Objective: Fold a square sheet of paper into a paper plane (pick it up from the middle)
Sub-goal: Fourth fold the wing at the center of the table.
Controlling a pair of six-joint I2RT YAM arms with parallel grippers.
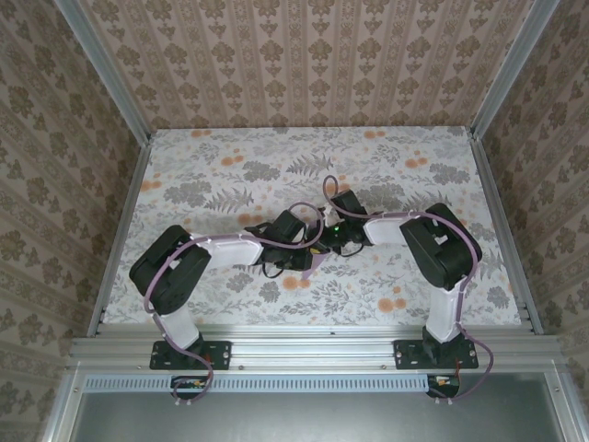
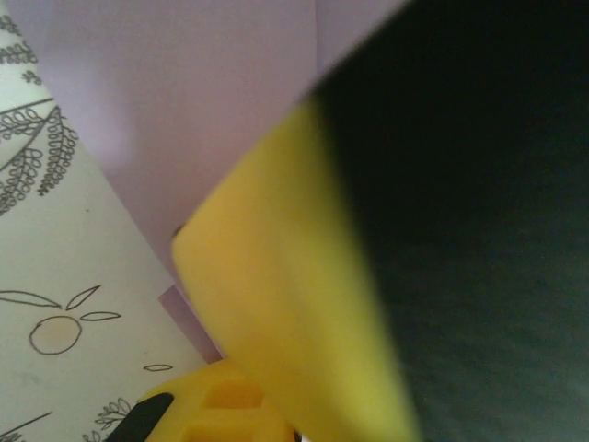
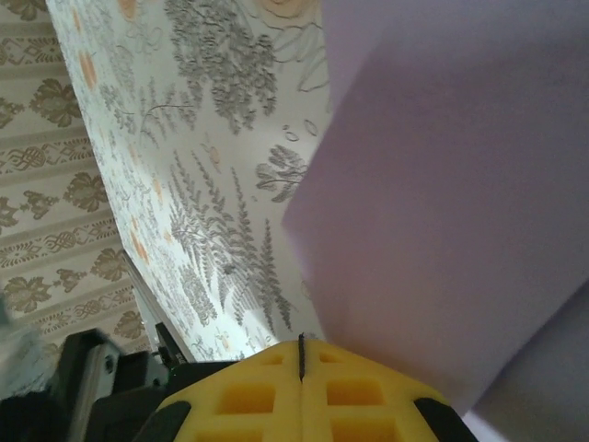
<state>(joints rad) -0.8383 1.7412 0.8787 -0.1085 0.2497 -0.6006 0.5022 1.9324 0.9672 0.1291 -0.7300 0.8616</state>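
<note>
Top external view: both arms bend inward, and their tools meet over the middle of the floral table. The square sheet of paper is between them and lifted off the table, its lavender surface close to both wrist cameras. The right tool is clenched, its yellow fingers pressed together along a thin seam; I cannot tell whether paper is caught there. A yellow finger of the left tool lies blurred across the sheet, and I cannot tell its grip.
</note>
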